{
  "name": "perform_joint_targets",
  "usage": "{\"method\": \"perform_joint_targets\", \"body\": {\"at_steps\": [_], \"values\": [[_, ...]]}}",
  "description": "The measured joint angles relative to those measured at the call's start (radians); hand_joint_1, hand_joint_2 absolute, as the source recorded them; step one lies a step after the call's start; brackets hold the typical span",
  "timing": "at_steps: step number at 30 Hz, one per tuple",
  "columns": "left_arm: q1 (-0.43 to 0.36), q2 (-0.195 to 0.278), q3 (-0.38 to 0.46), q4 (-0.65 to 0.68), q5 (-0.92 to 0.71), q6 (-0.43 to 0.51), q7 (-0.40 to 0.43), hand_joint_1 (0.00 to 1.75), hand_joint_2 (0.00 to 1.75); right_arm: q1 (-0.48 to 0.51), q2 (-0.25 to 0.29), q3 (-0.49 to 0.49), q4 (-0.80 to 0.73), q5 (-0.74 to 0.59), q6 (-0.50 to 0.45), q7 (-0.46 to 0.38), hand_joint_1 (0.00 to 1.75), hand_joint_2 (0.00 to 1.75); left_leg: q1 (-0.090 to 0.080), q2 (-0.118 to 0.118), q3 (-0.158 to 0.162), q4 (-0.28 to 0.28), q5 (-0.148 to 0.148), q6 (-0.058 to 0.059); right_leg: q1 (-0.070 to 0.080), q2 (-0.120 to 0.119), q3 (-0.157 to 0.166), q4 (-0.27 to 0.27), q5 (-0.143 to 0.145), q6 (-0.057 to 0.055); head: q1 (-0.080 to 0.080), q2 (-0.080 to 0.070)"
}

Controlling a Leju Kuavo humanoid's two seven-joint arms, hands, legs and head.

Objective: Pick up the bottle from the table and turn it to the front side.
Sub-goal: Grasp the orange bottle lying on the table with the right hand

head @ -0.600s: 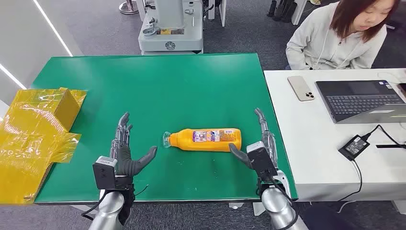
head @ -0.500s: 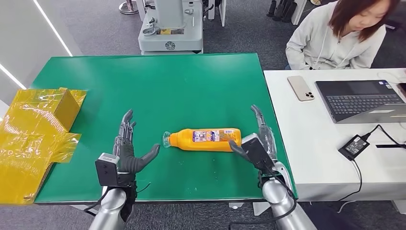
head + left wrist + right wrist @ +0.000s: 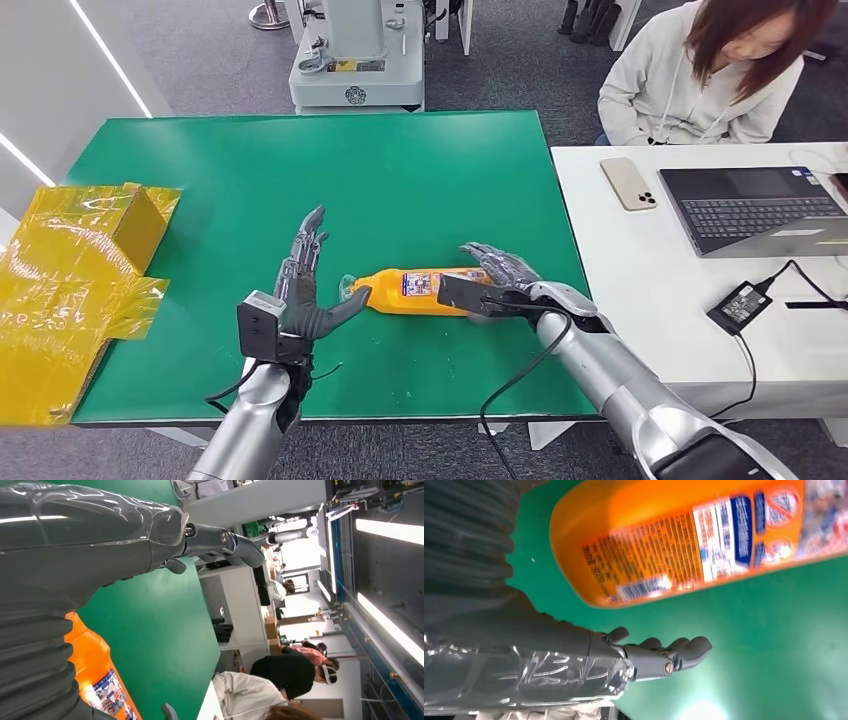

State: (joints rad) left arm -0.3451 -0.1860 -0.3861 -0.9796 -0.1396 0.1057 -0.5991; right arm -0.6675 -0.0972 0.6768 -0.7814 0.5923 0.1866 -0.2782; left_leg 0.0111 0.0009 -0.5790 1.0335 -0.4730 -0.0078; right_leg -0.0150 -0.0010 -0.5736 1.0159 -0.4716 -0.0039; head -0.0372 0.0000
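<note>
Orange bottle (image 3: 425, 290) lying flat: rigid, smooth, likely slippery; grasp mid-body. Right hand (image 3: 497, 272) hovers open by its base, not holding it. Left hand (image 3: 305, 290) spread, empty, at the neck.

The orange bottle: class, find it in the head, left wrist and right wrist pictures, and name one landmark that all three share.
Head view: the orange bottle lies on its side on the green table, between the left hand and the right hand.
Left wrist view: low at the left, beside the hand's ribbed cover.
Right wrist view: across the top, its printed label showing.
Shared landmark: the green table.
</note>
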Motion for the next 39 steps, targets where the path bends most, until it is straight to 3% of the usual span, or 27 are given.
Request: {"method": "perform_joint_targets", "body": {"at_steps": [8, 15, 18, 27, 39], "values": [[-0.016, 0.001, -0.010, 0.025, -0.028, 0.043, 0.011, 0.00, 1.75, -0.028, 0.001, 0.105, 0.027, 0.042, -0.058, -0.031, 0.00, 1.75, 0.000, 0.000, -0.001, 0.000, 0.000, 0.000, 0.000, 0.000, -0.001, 0.001, 0.000, 0.000, 0.000, 0.000], [-0.013, 0.015, -0.009, 0.034, -0.061, 0.049, 0.013, 0.00, 1.75, -0.043, 0.028, 0.144, 0.024, 0.107, -0.266, -0.065, 0.00, 1.75, 0.000, 0.000, -0.001, 0.000, 0.000, 0.000, 0.000, 0.000, -0.001, 0.001, 0.000, 0.000, 0.000, 0.000], [-0.008, 0.019, -0.009, 0.037, -0.072, 0.047, 0.013, 0.00, 1.75, -0.048, 0.045, 0.159, 0.023, 0.146, -0.313, -0.049, 0.00, 1.75, 0.000, 0.000, -0.001, 0.000, 0.000, 0.000, 0.000, 0.000, -0.001, 0.001, 0.000, 0.000, 0.000, 0.000], [-0.008, 0.022, -0.009, 0.054, -0.082, 0.020, 0.014, 0.00, 1.75, -0.089, 0.123, 0.181, 0.106, 0.088, -0.094, 0.006, 0.00, 1.75, 0.000, 0.000, -0.001, 0.000, 0.001, -0.001, 0.000, 0.000, -0.002, 0.001, 0.000, 0.000, 0.000, 0.000], [-0.006, 0.021, -0.002, 0.055, 0.005, -0.035, 0.066, 0.00, 1.75, -0.131, 0.135, 0.234, 0.222, 0.114, 0.052, 0.115, 0.01, 1.75, 0.000, 0.000, -0.001, 0.000, 0.001, -0.001, 0.000, 0.000, -0.001, 0.001, 0.000, 0.000, 0.000, 0.000]]}}
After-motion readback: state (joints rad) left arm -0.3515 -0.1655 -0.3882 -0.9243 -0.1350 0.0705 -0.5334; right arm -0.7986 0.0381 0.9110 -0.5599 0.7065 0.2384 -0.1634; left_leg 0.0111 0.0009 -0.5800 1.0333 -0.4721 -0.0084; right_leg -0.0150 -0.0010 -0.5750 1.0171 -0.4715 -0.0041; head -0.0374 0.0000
